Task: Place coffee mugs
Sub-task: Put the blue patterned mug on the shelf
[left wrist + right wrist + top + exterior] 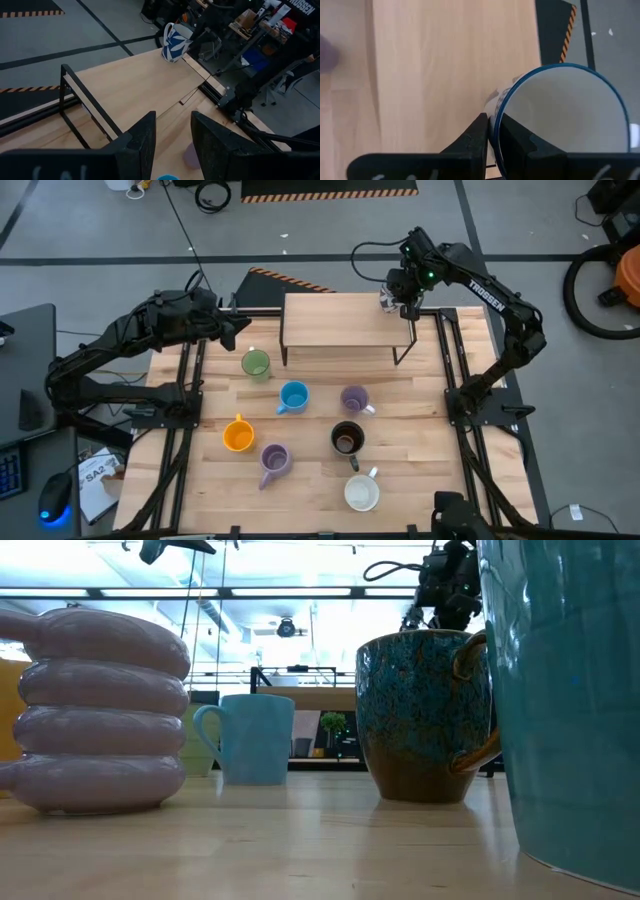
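Glazed ceramic fills the pale wood tabletop (420, 440) nearest me: a cream mug (362, 493), a ribbed lilac mug (273, 461), an orange one (238, 436), a speckled dark brown one (347, 438), then blue (293, 396), lilac (354, 398) and green (256, 364). Farther off, on the right corner of the raised wooden shelf (340, 320), my right gripper (491, 131) pinches the thin rim of the white, blue-patterned mug (565, 120). I judge I should part only once it sits flat. My left gripper (172, 137) waits apart, far left.

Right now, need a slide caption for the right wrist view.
Right pincer pinching the rim of a white, blue-rimmed mug at the corner of the wooden shelf.
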Action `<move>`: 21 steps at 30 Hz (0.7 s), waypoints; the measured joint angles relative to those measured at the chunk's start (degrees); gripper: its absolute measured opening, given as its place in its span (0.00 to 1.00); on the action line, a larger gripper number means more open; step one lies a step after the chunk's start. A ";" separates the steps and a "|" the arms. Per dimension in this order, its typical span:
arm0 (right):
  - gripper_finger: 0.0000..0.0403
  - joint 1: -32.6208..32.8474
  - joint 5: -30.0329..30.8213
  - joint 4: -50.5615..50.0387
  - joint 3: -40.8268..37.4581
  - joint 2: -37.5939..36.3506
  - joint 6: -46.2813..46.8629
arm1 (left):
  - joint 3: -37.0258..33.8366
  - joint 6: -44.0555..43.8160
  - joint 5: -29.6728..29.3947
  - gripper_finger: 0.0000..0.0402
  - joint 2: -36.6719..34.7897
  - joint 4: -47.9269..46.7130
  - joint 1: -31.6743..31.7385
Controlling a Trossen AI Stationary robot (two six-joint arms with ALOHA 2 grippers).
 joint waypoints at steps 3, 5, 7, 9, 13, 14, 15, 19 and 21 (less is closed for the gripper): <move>0.13 -0.94 -0.25 0.83 0.00 0.00 -0.02 | 0.00 0.00 -0.01 0.32 0.00 1.02 -0.02; 0.13 -1.52 -0.86 1.24 0.00 0.00 -0.02 | 0.00 0.00 -0.02 0.32 0.00 1.77 -0.02; 0.13 -1.93 -1.74 1.24 0.00 0.00 -0.02 | 0.00 0.02 -0.01 0.32 0.00 2.58 -0.02; 0.13 -1.97 -1.88 1.24 0.00 0.00 -0.03 | 0.00 0.02 -0.07 0.32 0.00 2.66 -0.02; 0.13 -1.95 -1.90 1.29 0.00 0.00 -1.09 | 0.00 0.01 -0.24 0.32 0.00 2.69 -0.02; 0.13 -1.95 -1.90 1.45 0.00 0.00 -1.30 | 0.00 0.00 -0.26 0.32 0.00 2.69 -0.01; 0.13 -1.95 -1.90 1.65 0.00 0.00 -1.42 | 0.00 0.02 -0.24 0.32 0.00 2.69 -0.02; 0.13 -1.93 -1.90 1.78 0.00 0.00 -1.14 | 0.00 0.00 -0.26 0.32 0.00 2.71 -0.02; 0.13 -1.91 -1.86 1.78 0.00 0.00 -1.05 | 0.00 0.00 -0.26 0.32 0.00 2.71 -0.02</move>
